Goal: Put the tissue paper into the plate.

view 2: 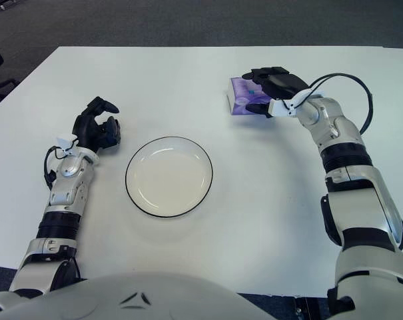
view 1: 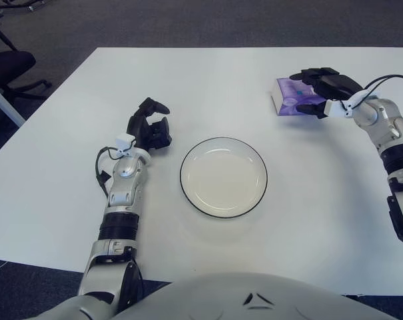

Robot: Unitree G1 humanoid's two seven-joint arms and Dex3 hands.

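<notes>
Our right hand (view 2: 271, 90) hovers open over the tissue paper pack (view 2: 243, 99) near the desk's far right edge; the plate (view 2: 168, 176) lies down-left, toward the near edge. Left hand (view 2: 96, 130) idles loosely curled beside the plate's left.

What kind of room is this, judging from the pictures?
Probably an office or lab: a large white table stands on grey carpet, with a black office chair beside it at the left. On the table are only a plate and a purple tissue pack.
</notes>
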